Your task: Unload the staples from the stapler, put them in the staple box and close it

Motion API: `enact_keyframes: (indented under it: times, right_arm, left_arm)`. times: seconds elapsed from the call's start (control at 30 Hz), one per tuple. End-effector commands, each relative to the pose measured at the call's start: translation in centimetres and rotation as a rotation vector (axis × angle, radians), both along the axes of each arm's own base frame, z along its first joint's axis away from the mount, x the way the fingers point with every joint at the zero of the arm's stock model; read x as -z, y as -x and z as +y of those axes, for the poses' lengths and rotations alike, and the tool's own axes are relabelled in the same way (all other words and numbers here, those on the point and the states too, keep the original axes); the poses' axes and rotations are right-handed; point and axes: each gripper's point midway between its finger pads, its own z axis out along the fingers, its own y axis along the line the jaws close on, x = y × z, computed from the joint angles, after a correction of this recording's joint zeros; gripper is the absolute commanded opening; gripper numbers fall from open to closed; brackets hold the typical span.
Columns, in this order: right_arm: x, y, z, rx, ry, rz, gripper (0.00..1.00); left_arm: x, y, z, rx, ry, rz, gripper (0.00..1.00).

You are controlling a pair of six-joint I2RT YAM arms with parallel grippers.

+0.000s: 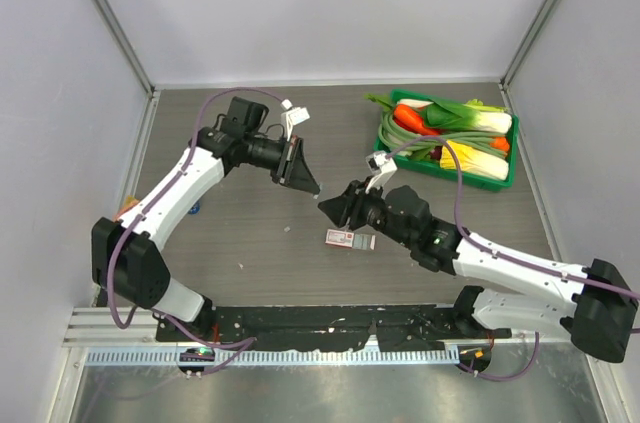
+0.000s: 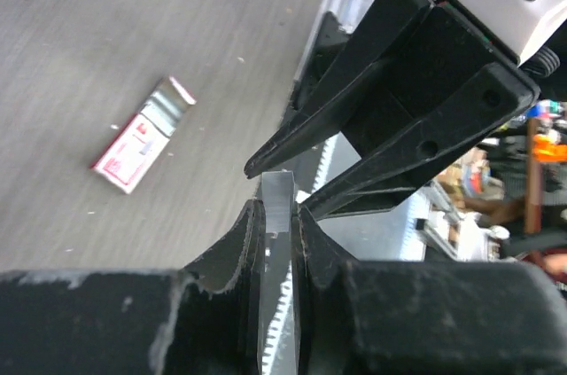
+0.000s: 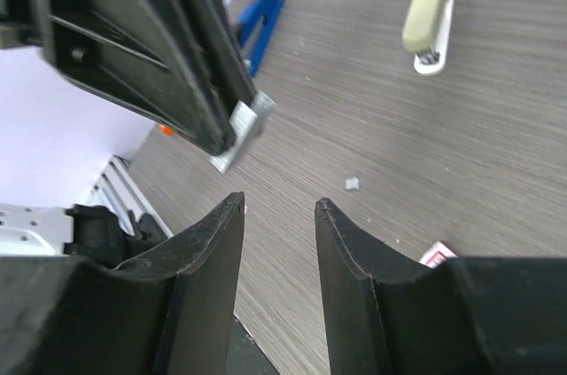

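My left gripper (image 2: 279,207) is shut on the staples (image 2: 277,200), a short grey metal strip that sticks out past its tips. In the top view this gripper (image 1: 312,186) hangs above the table's middle. My right gripper (image 3: 279,202) is open with nothing between its fingers, just short of the staples (image 3: 241,129), and its tips (image 1: 330,205) face the left one. Its black fingers (image 2: 399,82) fill the upper right of the left wrist view. The blue stapler (image 3: 260,19) lies on the table beyond the left gripper, with a bit of blue (image 1: 195,208) showing beside the left arm.
A pink-and-white box (image 1: 348,238) lies on the table under the right wrist. A beige-and-white stapler (image 3: 430,20) lies farther off. A tiny grey bit (image 3: 353,183) sits on the wood. A green basket (image 1: 400,165) of vegetables stands at the back right.
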Motion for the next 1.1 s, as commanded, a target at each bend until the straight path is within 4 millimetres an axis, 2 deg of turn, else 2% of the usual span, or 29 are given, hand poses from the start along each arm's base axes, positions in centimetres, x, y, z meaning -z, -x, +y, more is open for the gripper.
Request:
enact_keyframes:
  times: [0.0, 0.2, 0.5, 0.7, 1.07]
  right_arm:
    - [-5.0, 0.0, 0.0, -0.016, -0.144, -0.128, 0.43]
    - [-7.9, 0.5, -0.9, -0.016, -0.263, -0.174, 0.44]
    - [-9.5, 0.1, -1.8, 0.001, -0.347, -0.183, 0.43]
    - [-9.9, -0.6, -2.3, 0.01, -0.411, -0.165, 0.43]
    - [-10.4, -0.1, -0.9, -0.077, -0.458, -0.158, 0.43]
  left_arm:
    - [-4.1, 1.1, -1.2, 0.058, 0.207, 0.088, 0.12]
    - [-4.0, 1.6, -1.1, 0.073, 0.225, 0.08, 0.13]
    - [-4.8, 2.5, -1.1, 0.12, 0.285, 0.105, 0.13]
    - [-5.4, 3.0, -1.1, 0.141, 0.326, 0.127, 0.13]
    - [-5.6, 3.0, -1.2, 0.147, 0.338, 0.126, 0.15]
